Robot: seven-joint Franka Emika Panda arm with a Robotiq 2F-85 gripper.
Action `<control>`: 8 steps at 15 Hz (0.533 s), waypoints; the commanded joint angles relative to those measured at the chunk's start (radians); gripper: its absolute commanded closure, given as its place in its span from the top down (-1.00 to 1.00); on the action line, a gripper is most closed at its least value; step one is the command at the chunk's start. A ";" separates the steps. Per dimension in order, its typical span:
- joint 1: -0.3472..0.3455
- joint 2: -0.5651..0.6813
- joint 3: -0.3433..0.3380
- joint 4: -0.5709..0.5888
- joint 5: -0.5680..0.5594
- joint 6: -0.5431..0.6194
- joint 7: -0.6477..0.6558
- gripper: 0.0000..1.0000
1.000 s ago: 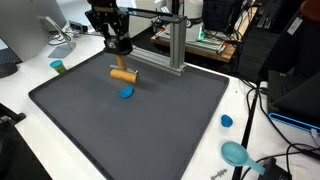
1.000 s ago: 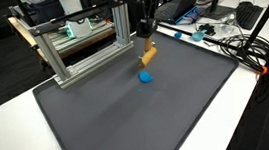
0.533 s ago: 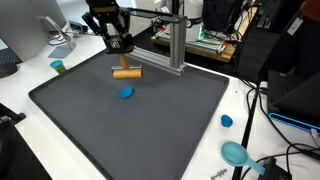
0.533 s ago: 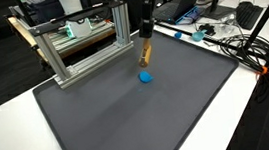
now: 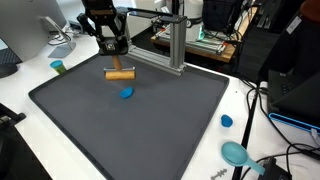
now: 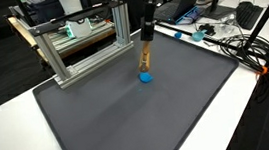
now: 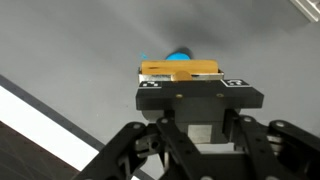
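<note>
Tool (image 5: 116,64) clamping wooden roller (image 5: 120,73), roller now turned

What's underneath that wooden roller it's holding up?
The dark grey mat, with a small blue disc lying below the wooden roller. In the wrist view the roller covers part of the disc.

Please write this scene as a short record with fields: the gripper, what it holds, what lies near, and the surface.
gripper: shut on the roller
roller: wooden, held between the fingers, lifted above the mat
blue piece: small, on the mat, close to the roller but apart from it
mat: dark grey, on a white table
frame: metal, at the mat's far edge, behind the gripper
</note>
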 commanded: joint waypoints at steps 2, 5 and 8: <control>-0.032 -0.024 0.022 -0.002 -0.023 0.014 -0.248 -0.56; -0.056 -0.009 0.036 0.026 0.049 0.036 -0.434 -0.56; -0.083 -0.006 0.046 0.035 0.120 0.038 -0.628 -0.56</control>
